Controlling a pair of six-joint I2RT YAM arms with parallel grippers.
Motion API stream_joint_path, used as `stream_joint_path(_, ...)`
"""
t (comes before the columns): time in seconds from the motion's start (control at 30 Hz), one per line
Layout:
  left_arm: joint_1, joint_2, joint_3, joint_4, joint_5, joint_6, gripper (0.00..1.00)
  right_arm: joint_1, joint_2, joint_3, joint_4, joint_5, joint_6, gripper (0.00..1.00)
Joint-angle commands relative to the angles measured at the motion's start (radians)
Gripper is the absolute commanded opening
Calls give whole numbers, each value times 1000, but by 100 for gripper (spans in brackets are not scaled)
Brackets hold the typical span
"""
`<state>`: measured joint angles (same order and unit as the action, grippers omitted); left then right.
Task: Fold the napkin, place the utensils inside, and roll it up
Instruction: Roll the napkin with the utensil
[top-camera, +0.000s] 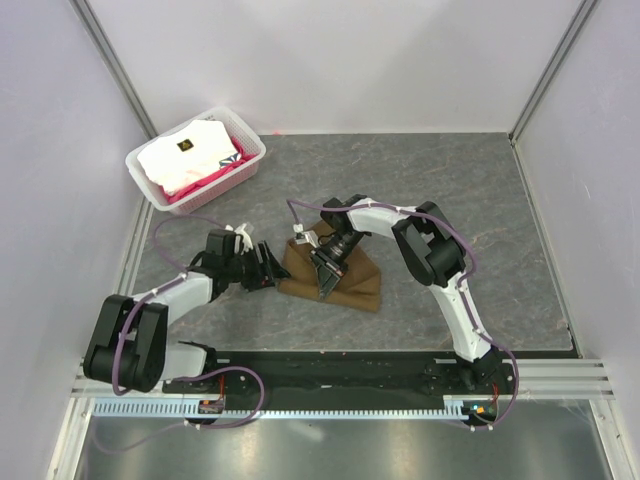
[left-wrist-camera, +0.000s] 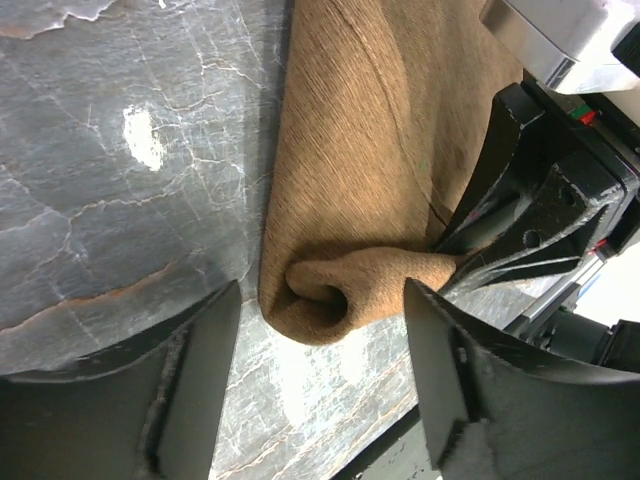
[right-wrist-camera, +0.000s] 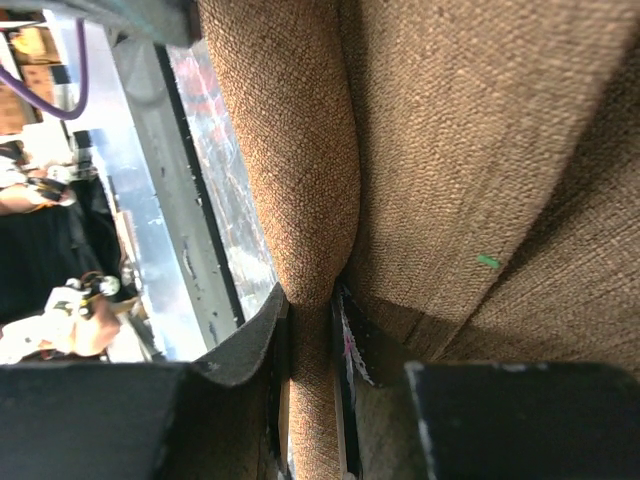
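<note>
Rolling step, judging by top view: napkin (top-camera: 355, 285) lies mid-table (top-camera: 450, 190). Right gripper (top-camera: 326, 280) down on napkin's middle, left gripper (top-camera: 268, 270) at napkin's left edge. Basket (top-camera: 243, 130) of white and pink cloths well up-left of napkin, no obstacle.

Left wrist: left fingers (left-wrist-camera: 190, 380) apart, straddling napkin's rolled end, not touching. Best to close squarely on roll so it doesn't unwind. Right gripper crowds napkin's middle.

Right wrist: right fingers (right-wrist-camera: 250, 340) clamped on raised napkin fold. Utensil not visible.
</note>
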<state>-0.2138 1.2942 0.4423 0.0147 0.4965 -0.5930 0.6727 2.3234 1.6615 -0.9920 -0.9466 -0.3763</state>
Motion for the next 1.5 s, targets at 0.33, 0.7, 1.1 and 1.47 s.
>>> stream_joint_path(0.33,-42,86,38,44,-9,47,55,-24,111,34,-37,54,-111,14)
stream_joint_path(0.7,-55,152,79,19,-35,64,25,-24,103,43,-37,49,-113,16)
stream_joint_path(1.1,-62,235,150,-108,-30,82,2,-24,-156,-48,239,252,120,43)
stream_joint_path(1.47,-62,290,252,-254,-30,93,2,183,-551,-374,594,808,142,62)
